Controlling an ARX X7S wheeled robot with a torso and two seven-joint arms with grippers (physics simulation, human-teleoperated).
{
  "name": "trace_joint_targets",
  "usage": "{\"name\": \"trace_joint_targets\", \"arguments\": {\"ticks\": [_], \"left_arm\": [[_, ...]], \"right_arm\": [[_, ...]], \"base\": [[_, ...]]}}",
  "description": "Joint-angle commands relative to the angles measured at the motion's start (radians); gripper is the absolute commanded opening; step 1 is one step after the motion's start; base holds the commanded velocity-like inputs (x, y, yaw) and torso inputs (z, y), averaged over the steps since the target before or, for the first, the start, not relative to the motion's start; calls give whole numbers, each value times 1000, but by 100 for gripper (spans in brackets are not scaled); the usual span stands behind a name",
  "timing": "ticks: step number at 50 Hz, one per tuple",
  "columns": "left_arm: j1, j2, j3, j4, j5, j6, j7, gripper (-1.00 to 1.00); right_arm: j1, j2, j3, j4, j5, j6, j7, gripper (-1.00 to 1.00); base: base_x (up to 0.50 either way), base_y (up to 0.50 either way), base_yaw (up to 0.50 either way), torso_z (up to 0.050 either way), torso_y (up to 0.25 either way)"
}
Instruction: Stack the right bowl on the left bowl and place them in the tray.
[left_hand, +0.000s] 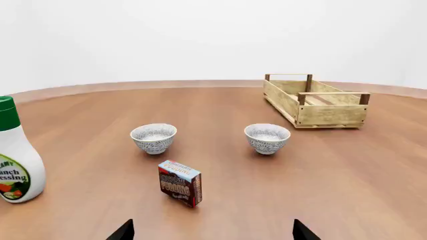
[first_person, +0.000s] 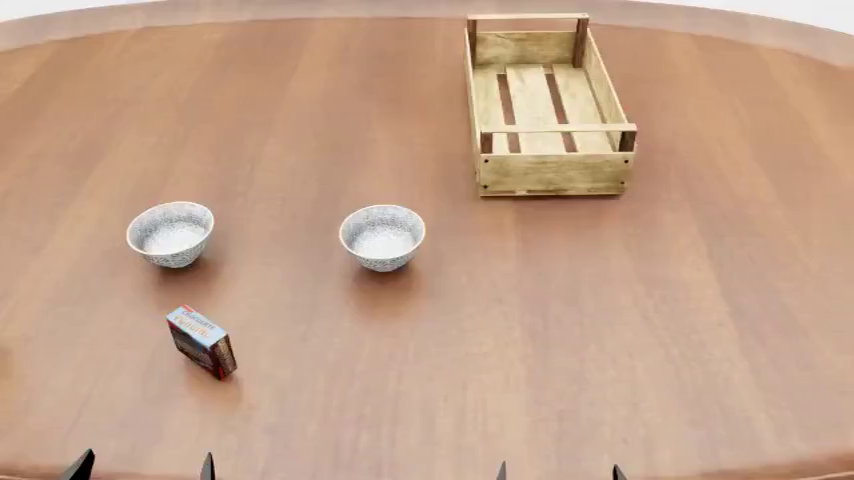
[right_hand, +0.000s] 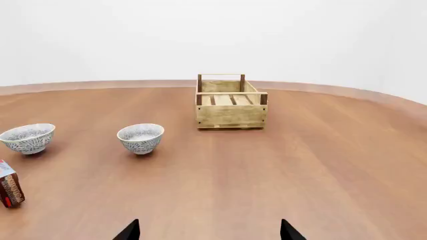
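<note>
Hovering low at bottom edge of head view, left gripper (first_person: 142, 467) and right gripper (first_person: 558, 471) show only dark fingertips, spread wide, holding nothing. Left bowl (first_person: 171, 234) left of centre, right bowl (first_person: 382, 237) near centre, well apart, both upright. Tray (first_person: 549, 172) upper right, beyond right bowl. Box (first_person: 202, 341) lower left, below left bowl. Ranch bottle (left_hand: 16, 152) at left-wrist frame's left edge. Brown wooden table (first_person: 641, 330), curved far rim; plain white wall (right_hand: 213, 35) behind.
</note>
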Motion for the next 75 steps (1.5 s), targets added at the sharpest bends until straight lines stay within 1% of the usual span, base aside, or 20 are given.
{"name": "trace_joint_targets", "arguments": {"ticks": [1, 11, 18, 33, 34, 41, 50, 54, 58, 59, 60, 61, 62, 63, 65, 66, 75], "left_arm": [[-2, -16, 15, 2, -16, -1, -21, 100], [-3, -45, 52, 6, -40, -2, -58, 100], [-1, -59, 67, 7, -49, 1, -73, 100], [-5, -81, 87, 2, -65, 7, -99, 100], [-4, -82, 88, 4, -69, 6, -98, 100], [-1, -93, 96, 14, -85, 12, -99, 100], [-3, -103, 106, 25, -97, -5, -113, 100], [-8, -105, 103, 69, -109, -69, -132, 100], [-26, -112, 101, 143, -129, -173, -147, 100], [-44, -118, 107, 173, -124, -231, -156, 100], [-44, -119, 108, 175, -125, -233, -157, 100], [-64, -126, 111, 210, -128, -289, -158, 100], [-72, -130, 115, 225, -128, -306, -159, 100], [-92, -131, 106, 265, -153, -360, -155, 100], [-116, -136, 109, 295, -153, -401, -162, 100], [-143, -141, 106, 328, -169, -462, -161, 100], [-250, -167, 107, 445, -184, -617, -178, 100]], "right_arm": [[-1, 15, -18, -5, 17, 5, 22, 100], [-5, 43, -40, -32, 72, 28, 55, 100], [-11, 57, -67, -29, 52, 5, 83, 100], [-8, 77, -99, -25, 59, -3, 109, 100], [-10, 79, -97, -38, 89, 6, 91, 100], [-8, 86, -111, -17, 76, -18, 109, 100], [-9, 98, -125, -44, 72, 1, 132, 100], [-10, 106, -135, -71, 55, 8, 149, 100], [12, 116, -135, -159, 78, 126, 147, 100], [34, 120, -129, -197, 83, 199, 155, 100], [43, 123, -128, -207, 90, 217, 153, 100], [51, 126, -129, -217, 88, 237, 156, 100], [60, 128, -132, -234, 80, 262, 164, 100], [82, 133, -129, -278, 93, 321, 160, 100], [108, 137, -126, -313, 113, 388, 155, 100], [132, 141, -124, -343, 123, 434, 152, 100], [236, 154, -109, -467, 173, 609, 155, 100]], "base": [[0, 0, 0, 0, 0], [0, 0, 0, 0, 0], [0, 0, 0, 0, 0], [0, 490, 0, 0, 0], [0, 0, 0, 0, 0], [0, 0, 0, 0, 0], [0, 0, 0, 0, 0], [0, 0, 0, 0, 0], [0, 0, 0, 0, 0], [0, 0, 0, 0, 0], [0, 0, 0, 0, 0], [0, 0, 0, 0, 0], [0, 0, 0, 0, 0], [0, 0, 0, 0, 0], [0, 0, 0, 0, 0], [0, 0, 0, 0, 0], [0, 0, 0, 0, 0]]}}
